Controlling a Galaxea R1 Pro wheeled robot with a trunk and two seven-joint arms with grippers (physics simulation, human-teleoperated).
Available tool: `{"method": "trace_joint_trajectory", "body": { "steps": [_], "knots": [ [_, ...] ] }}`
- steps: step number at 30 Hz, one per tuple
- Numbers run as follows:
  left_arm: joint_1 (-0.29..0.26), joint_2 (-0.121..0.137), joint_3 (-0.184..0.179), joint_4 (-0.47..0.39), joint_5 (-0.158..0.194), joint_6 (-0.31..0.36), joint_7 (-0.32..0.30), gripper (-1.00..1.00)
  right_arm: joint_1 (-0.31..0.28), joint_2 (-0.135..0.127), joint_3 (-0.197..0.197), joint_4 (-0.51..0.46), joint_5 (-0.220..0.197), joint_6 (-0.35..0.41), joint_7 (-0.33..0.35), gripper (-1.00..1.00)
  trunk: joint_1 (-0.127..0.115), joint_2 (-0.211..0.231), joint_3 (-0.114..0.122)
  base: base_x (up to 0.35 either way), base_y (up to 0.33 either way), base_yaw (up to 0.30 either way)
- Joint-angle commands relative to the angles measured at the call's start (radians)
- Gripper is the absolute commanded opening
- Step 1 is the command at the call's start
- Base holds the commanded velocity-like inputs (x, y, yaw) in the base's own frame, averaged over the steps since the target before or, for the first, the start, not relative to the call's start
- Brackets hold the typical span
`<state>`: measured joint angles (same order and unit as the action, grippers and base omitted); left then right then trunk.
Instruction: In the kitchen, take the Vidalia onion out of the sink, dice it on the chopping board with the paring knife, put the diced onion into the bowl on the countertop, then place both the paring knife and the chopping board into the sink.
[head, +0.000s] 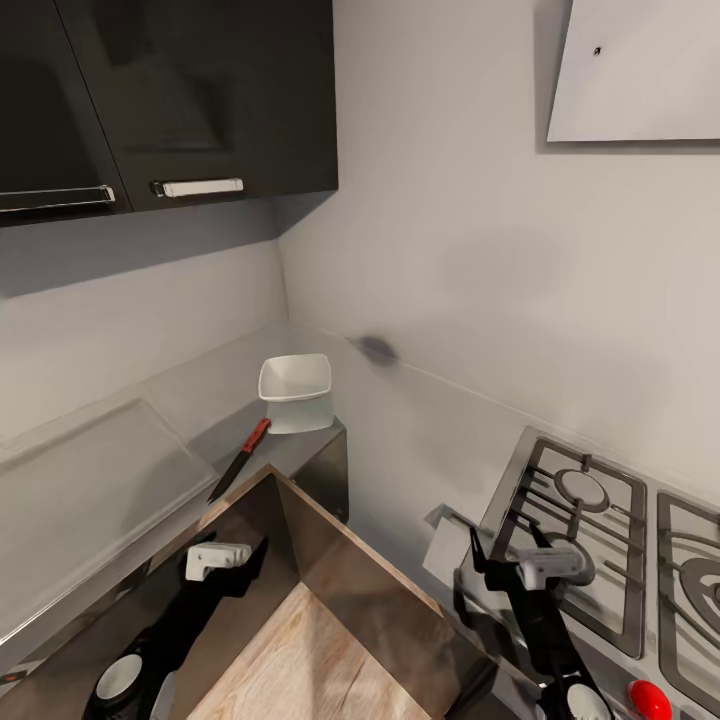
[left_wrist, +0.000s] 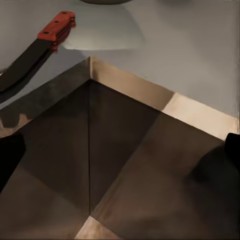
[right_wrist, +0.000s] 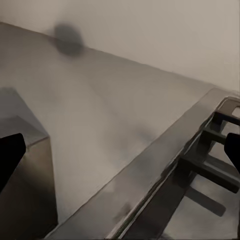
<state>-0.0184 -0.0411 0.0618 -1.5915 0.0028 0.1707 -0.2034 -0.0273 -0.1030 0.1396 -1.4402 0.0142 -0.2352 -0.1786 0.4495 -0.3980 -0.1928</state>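
The white square-rimmed bowl (head: 295, 392) stands at the far end of the grey countertop (head: 215, 425), in the wall corner. Just in front of it lies the paring knife (head: 240, 460) (left_wrist: 35, 47), its red handle toward the bowl and its dark blade pointing back at me. My left gripper (head: 228, 545) (left_wrist: 120, 155) hangs open and empty a little short of the knife, over a brown wooden box. My right gripper (head: 505, 550) (right_wrist: 120, 155) is open and empty beside the hob. The onion, the chopping board and the sink basin are out of view.
A big brown open-topped wooden box (head: 320, 590) with a tan top edge points its corner at the countertop's end. A flat pale rimmed panel (head: 90, 470) lies left of the knife. A gas hob (head: 600, 530) with a red knob (head: 648, 697) is on the right. Dark wall cabinets (head: 170, 100) hang overhead.
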Motion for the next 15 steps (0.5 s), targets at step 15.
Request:
{"method": "trace_joint_trajectory", "body": {
  "steps": [15],
  "knots": [
    [-0.085, 0.004, 0.003, -0.002, 0.0, 0.091, -0.013, 1.0, -0.085, 0.022, 0.057, -0.013, 0.0, 0.083, -0.002, 1.0, 0.001, -0.002, -0.002, 0.0, 0.0, 0.0]
  ]
}}
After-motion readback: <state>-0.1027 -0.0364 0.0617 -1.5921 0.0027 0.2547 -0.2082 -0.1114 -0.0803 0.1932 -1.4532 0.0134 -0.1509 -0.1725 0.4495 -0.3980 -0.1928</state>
